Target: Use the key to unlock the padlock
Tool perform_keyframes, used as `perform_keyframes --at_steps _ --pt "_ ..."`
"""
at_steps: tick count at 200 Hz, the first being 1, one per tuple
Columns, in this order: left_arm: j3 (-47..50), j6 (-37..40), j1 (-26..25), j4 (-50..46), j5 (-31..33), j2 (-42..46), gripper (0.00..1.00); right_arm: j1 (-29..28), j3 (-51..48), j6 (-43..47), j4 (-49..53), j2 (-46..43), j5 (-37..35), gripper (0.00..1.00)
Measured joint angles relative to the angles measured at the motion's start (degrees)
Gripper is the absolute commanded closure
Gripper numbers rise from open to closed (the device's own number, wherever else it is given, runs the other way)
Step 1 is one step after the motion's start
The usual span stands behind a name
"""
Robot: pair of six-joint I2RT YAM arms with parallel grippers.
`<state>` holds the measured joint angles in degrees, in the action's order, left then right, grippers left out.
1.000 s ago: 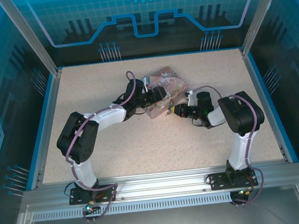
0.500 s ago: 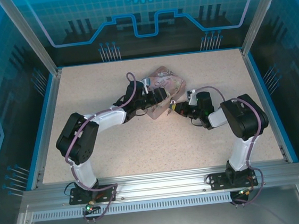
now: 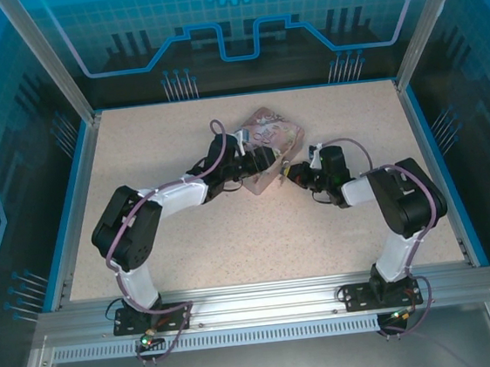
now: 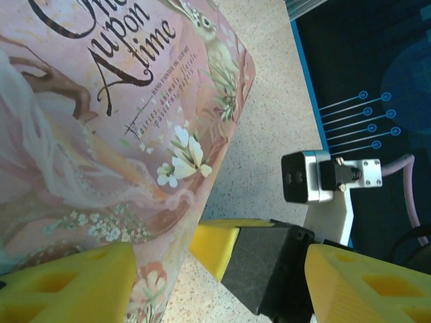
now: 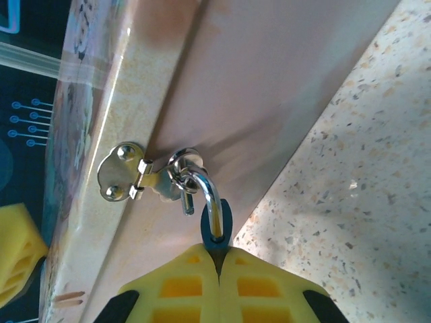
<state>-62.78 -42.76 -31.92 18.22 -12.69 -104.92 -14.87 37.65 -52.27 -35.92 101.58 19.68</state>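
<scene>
The padlock (image 5: pixel 219 225) has a small blue body, and my right gripper (image 5: pixel 219 259) is shut on the key just behind it. Its thin metal shackle (image 5: pixel 205 188) hooks through the ring of the silver hasp (image 5: pixel 124 173) on the side of the pink tin. One shackle leg sits in the body; the short end hangs free beside the ring. My left gripper (image 4: pixel 219 252) is open at the tin's near corner, one finger (image 4: pixel 67 282) over the lid, and the right gripper's tip lies between its fingers. In the top view both grippers, left (image 3: pixel 264 159) and right (image 3: pixel 289 172), meet at the tin (image 3: pixel 266 133). The key is hidden.
The flat pink illustrated tin (image 4: pixel 101 121) lies at the table's far middle. A speckled tabletop (image 3: pixel 232 229) spreads around it, bounded by blue rails (image 3: pixel 72 202) and aluminium frame posts. The right arm's wrist camera (image 4: pixel 303 176) stands close to my left gripper.
The right gripper has moved a little farther away and toward the tin, still shut. The right arm's elbow has swung rightward. The left arm has barely shifted.
</scene>
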Motion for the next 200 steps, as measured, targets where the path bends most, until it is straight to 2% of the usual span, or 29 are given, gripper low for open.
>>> perform_keyframes --at_steps 18,72,107,135,168,189,200 --pt "0.0 0.9 -0.2 -0.5 0.4 0.2 0.31 0.0 1.8 0.9 3.8 -0.4 -0.9 0.95" --pt "0.0 1.4 -0.5 -1.0 1.0 0.3 0.31 -0.6 12.7 8.6 23.8 -1.9 -7.6 0.95" --pt "0.0 1.4 -0.5 -1.1 1.0 0.3 0.31 -0.7 16.9 12.2 29.6 -1.9 -13.6 0.95" --pt "0.0 1.4 -0.5 -1.2 1.0 0.3 0.31 -0.9 18.7 14.1 31.9 -1.6 -15.4 0.94" --pt "0.0 1.4 -0.5 -1.2 1.0 0.3 0.31 -0.7 18.5 16.1 31.3 -1.2 -14.6 0.83" --pt "0.0 1.4 -0.5 -1.2 1.0 0.4 0.31 1.0 15.0 18.5 26.7 -1.5 -9.3 0.67" --pt "0.0 1.4 -0.5 -1.2 1.1 0.4 0.31 2.6 13.0 20.0 24.7 -1.6 -5.8 0.63"
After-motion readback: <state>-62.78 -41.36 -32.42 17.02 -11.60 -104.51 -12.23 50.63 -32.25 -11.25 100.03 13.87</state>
